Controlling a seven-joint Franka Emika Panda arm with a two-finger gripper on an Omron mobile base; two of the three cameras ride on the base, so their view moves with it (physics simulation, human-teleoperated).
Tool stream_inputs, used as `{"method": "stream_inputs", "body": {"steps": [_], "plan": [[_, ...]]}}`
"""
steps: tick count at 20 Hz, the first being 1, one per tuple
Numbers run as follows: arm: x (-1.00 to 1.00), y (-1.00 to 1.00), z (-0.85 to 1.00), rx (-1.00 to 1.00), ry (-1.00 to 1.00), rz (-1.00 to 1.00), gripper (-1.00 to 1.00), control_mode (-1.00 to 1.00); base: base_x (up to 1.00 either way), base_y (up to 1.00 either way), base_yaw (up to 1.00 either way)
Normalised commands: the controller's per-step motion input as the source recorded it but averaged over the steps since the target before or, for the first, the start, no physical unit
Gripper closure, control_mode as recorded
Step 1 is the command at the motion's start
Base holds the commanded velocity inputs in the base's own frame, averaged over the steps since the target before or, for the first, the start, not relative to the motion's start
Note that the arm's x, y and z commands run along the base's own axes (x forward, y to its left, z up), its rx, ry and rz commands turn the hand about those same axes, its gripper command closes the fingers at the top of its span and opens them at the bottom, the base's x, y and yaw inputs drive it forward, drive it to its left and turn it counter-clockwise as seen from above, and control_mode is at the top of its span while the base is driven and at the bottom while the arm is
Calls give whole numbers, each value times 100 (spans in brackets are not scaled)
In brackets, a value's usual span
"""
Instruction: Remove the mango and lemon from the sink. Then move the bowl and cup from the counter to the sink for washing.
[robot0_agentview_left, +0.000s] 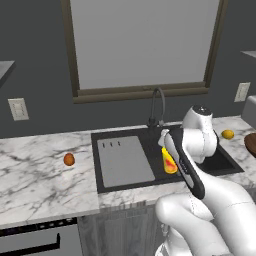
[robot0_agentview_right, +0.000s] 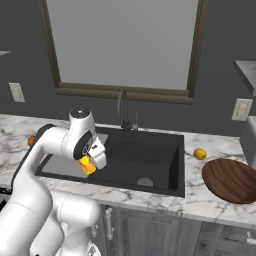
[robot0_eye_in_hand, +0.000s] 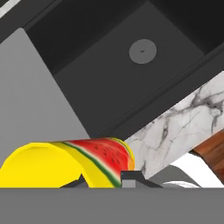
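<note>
on the white grey-veined marble counter (robot0_agentview_left: 35, 175), the small orange-red egg-shaped mango (robot0_agentview_left: 69, 159) lies near the left edge of the large black recessed sink (robot0_agentview_left: 150, 145), already out of the basin; at the sink's left, the grey smooth drainboard panel (robot0_agentview_left: 125, 161) sits bare, and just right of it the small yellow tumbler cup with a red watermelon mark (robot0_agentview_left: 169, 162) hangs over the basin, tipped on its side in the hand view, where the two-finger gripper (robot0_eye_in_hand: 105, 180) is clamped on it; behind, the dark arched faucet (robot0_agentview_left: 158, 107) rises at the sink's back edge; further right, the small round all-yellow lemon (robot0_agentview_left: 228, 134) rests on the counter beyond the sink's right rim, and the wide shallow reddish-brown wooden bowl (robot0_agentview_right: 231, 179) waits near the counter's front right edge; the step in hand looks to be delivering the cup; the next move likely calls for lowering it toward the round drain (robot0_eye_in_hand: 142, 51), releasing, then fetching the bowl
</note>
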Motion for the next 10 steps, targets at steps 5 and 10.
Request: {"method": "stream_inputs", "body": {"steps": [5, 10], "plan": [[13, -33, 3, 3, -12, 0, 100, -100, 0, 0, 0], [11, -27, 0, 0, -11, 0, 100, -100, 0, 0, 0]]}}
